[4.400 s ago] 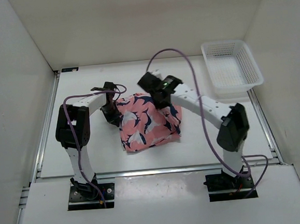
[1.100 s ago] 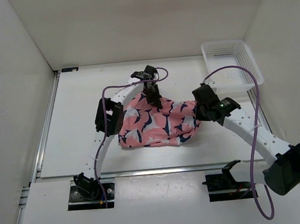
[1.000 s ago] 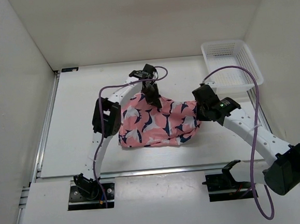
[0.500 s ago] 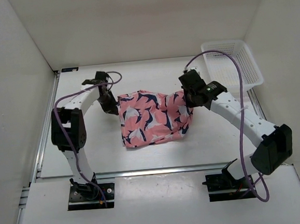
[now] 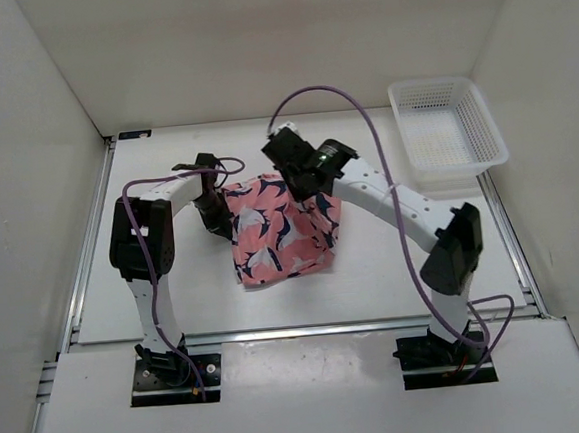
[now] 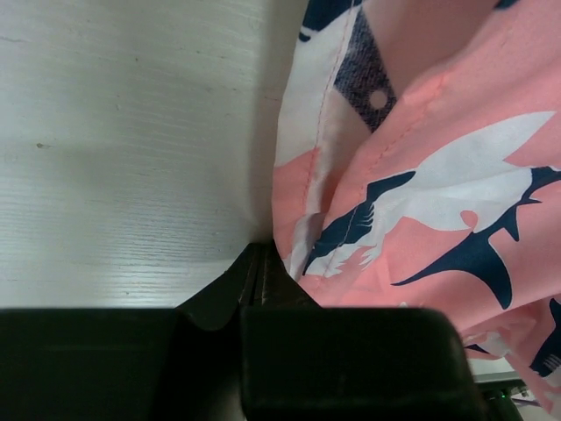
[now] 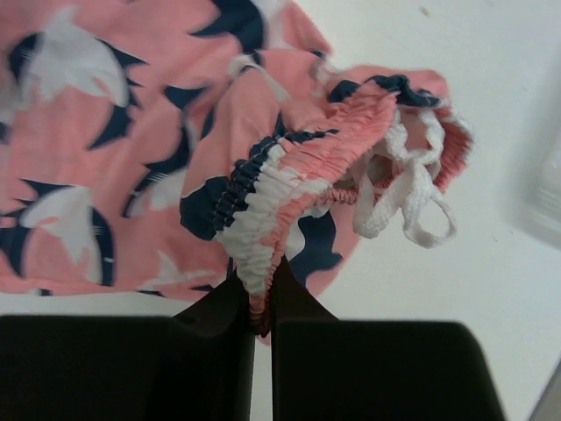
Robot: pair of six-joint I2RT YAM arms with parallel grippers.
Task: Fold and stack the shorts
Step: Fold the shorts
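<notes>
The coral-pink shorts (image 5: pixel 271 240) with navy-and-white shapes lie folded in the middle of the table. My left gripper (image 5: pixel 213 221) is at their left edge, shut on the hem, as the left wrist view (image 6: pixel 259 263) shows, with the fabric (image 6: pixel 438 175) spreading to the right. My right gripper (image 5: pixel 305 190) is over the shorts' upper right part. In the right wrist view it (image 7: pixel 260 311) is shut on the gathered elastic waistband (image 7: pixel 289 167) and holds it raised above the rest of the shorts (image 7: pixel 131 132). The white drawstring (image 7: pixel 412 202) hangs loose.
A white mesh basket (image 5: pixel 449 134) stands at the back right of the table. White walls enclose the table on the left, back and right. Purple cables loop over both arms.
My right gripper has swung left with the waistband, from the shorts' right end to above their middle, so the shorts are now narrower. My left gripper has stayed at the left edge.
</notes>
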